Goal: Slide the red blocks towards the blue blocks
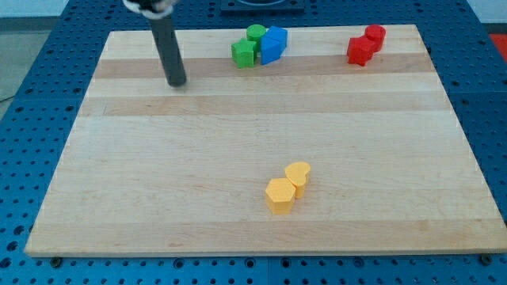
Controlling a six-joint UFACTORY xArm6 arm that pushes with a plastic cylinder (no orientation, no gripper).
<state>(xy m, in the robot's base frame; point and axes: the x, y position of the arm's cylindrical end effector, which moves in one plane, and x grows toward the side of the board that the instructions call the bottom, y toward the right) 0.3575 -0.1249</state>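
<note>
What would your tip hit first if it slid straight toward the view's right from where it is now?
Probably the green blocks, which sit beside the blue blocks. My tip rests slightly lower in the view than them, so it might slip just past; the single view leaves that unclear.

My tip [177, 81] stands left of all blocks [272, 44].

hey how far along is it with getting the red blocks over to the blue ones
Nothing looks done yet: the red blocks sit near the view's top right, apart from the blue blocks, which touch the green blocks. My tip rests far to the view's left, touching nothing. The whole push remains.
</note>
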